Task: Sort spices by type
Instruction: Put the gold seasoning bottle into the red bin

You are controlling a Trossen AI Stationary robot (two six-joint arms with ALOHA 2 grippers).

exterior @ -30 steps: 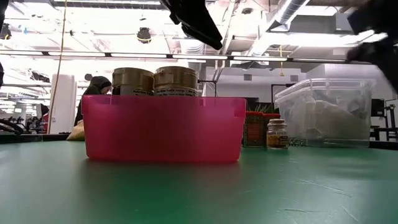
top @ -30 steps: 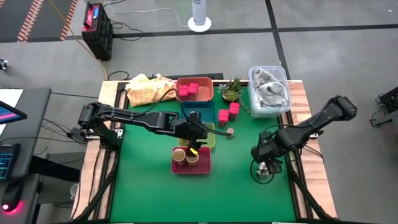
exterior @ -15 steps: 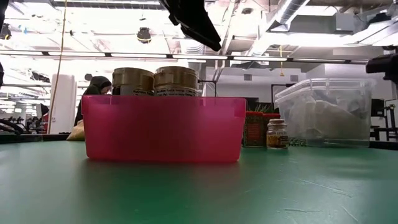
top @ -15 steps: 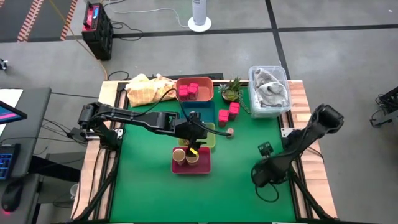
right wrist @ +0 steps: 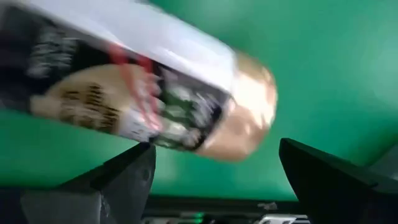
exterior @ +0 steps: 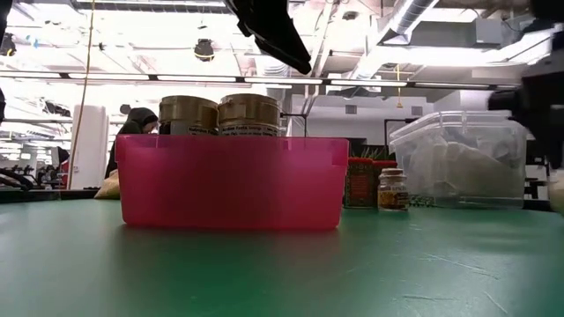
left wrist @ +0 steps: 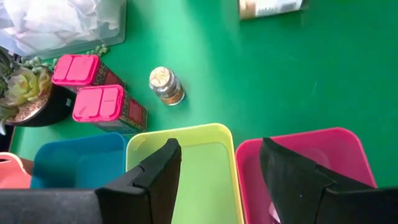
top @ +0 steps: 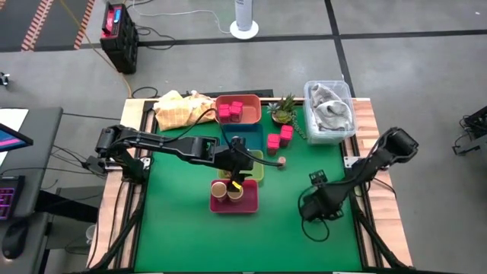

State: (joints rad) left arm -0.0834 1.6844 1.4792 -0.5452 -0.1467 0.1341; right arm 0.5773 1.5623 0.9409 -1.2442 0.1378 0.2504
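Jar (right wrist: 155, 99) lying sideways on mat (right wrist: 348, 74)

Translucent glossy plastic pink tray (exterior: 231, 183); seemingly paper-labelled jar (right wrist: 134, 102).

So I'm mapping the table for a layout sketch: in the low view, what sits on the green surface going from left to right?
Pink tray holding two tan-lidded jars → dark red box pack → small spice shaker → clear plastic bin.
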